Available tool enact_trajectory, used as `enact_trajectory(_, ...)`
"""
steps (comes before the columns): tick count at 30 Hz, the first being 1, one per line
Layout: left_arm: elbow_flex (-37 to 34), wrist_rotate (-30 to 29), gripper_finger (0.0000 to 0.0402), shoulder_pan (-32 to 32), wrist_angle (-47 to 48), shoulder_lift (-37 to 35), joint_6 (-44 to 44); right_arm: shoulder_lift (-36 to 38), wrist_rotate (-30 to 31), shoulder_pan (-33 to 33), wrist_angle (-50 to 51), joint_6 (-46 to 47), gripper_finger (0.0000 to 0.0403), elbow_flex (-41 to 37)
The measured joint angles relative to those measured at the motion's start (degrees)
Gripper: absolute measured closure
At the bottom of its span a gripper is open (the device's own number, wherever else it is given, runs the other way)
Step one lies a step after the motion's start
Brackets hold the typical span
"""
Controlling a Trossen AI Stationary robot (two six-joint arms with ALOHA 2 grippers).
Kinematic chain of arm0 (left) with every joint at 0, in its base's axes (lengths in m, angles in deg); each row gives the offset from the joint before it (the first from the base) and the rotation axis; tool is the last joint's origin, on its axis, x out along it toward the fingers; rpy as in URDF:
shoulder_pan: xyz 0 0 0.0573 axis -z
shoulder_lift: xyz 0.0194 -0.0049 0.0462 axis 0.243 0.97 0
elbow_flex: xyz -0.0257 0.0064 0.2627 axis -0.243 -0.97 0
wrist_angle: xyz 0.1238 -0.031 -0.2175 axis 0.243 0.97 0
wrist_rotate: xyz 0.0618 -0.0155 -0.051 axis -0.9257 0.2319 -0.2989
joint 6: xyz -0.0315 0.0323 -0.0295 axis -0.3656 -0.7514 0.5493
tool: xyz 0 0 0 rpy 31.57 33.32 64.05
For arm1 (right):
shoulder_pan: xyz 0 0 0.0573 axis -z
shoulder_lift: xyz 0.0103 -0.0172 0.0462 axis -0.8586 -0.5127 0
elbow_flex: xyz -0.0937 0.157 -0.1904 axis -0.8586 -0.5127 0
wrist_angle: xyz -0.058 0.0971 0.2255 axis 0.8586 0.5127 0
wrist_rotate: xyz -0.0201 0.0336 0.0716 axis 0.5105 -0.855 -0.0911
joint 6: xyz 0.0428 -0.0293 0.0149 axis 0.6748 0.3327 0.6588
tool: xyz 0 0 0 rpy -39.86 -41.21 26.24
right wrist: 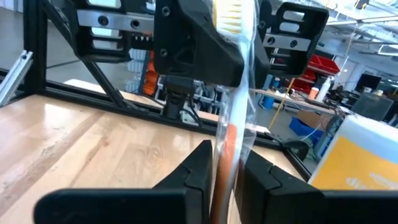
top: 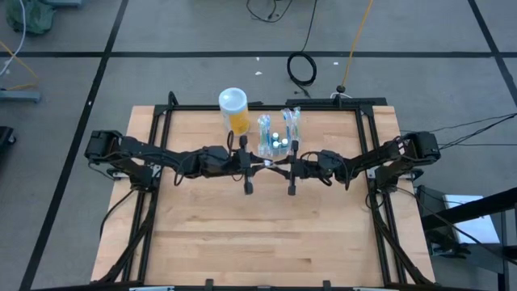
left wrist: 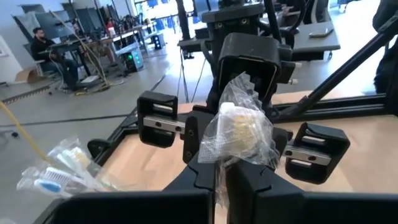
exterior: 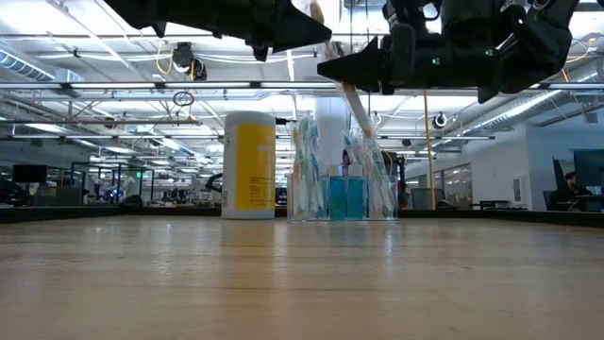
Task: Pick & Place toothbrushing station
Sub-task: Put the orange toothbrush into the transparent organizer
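Cup (top: 234, 110) left of station (top: 279, 133) (adjacent)

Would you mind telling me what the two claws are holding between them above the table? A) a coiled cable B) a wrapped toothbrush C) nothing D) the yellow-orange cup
B: both wrist views show the left claw and right claw closed on a plastic-wrapped toothbrush.

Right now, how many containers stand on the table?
2: the yellow-orange cup near the far edge, and the clear toothbrush holder beside it, toward the robot's right.
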Motion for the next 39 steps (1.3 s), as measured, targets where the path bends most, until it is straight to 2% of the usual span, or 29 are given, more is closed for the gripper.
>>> enact_trajectory(7,0.0,-2.5,0.0364,0.1,0.9,0.0,0.2,0.0,0.0,-0.1,0.4,0.1,0.0317,0.0)
enact_trajectory(12,0.0,-3.6,0.0361,0.0,1.1,0.0,2.6,0.0,0.0,-0.1,1.0,1.6,0.0279,0.0)
enact_trajectory(18,0.0,-3.7,0.0360,0.0,1.6,0.0,4.0,0.0,0.0,-0.1,2.0,1.6,0.0252,0.0)
enact_trajectory(26,0.0,-3.7,0.0360,0.0,4.0,0.0,4.6,0.0,0.0,-0.1,2.7,1.6,0.0235,0.0)
enact_trajectory(35,0.0,-3.7,0.0360,0.6,12.8,0.0,11.9,0.0,0.0,-0.1,3.5,1.4,0.0234,0.0)
enact_trajectory(39,0.0,-3.6,0.0360,1.0,14.9,0.0,12.3,0.0,0.0,-0.1,4.0,1.4,0.0234,0.0)
